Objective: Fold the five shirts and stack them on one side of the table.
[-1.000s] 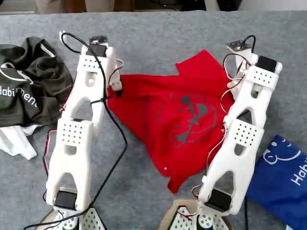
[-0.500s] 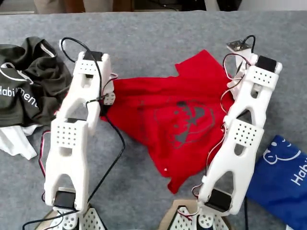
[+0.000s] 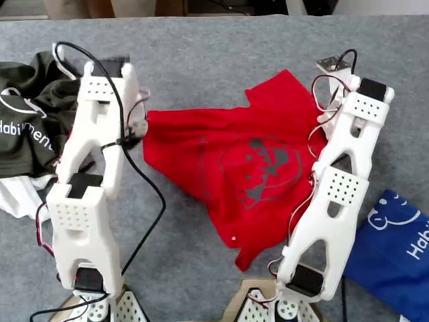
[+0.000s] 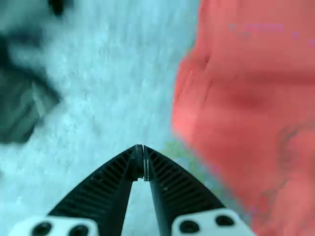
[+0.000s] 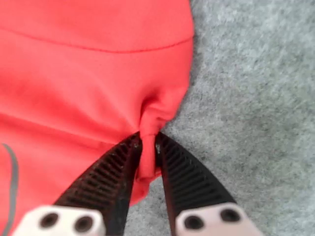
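Observation:
A red shirt point(image 3: 248, 161) with a grey print lies spread in the middle of the grey table point(image 3: 214, 54). My right gripper point(image 5: 147, 142) is shut on a pinched fold at the shirt's point(image 5: 88, 73) edge; in the high view this gripper point(image 3: 326, 114) sits at the shirt's right side. My left gripper point(image 4: 139, 158) is shut with nothing between its fingers. It hovers over bare table just off the red shirt's point(image 4: 246, 98) left edge, which is where the high view places it point(image 3: 137, 124).
A crumpled dark green shirt point(image 3: 33, 114) lies at the far left, with a white shirt point(image 3: 20, 198) under its near side. A blue shirt point(image 3: 395, 248) lies at the front right. The dark shirt point(image 4: 22, 108) is close beside my left gripper.
My left arm has swung to the left, from on the red shirt's left corner to just off it. The shirt's left edge has shifted a little leftward. The right arm has kept still.

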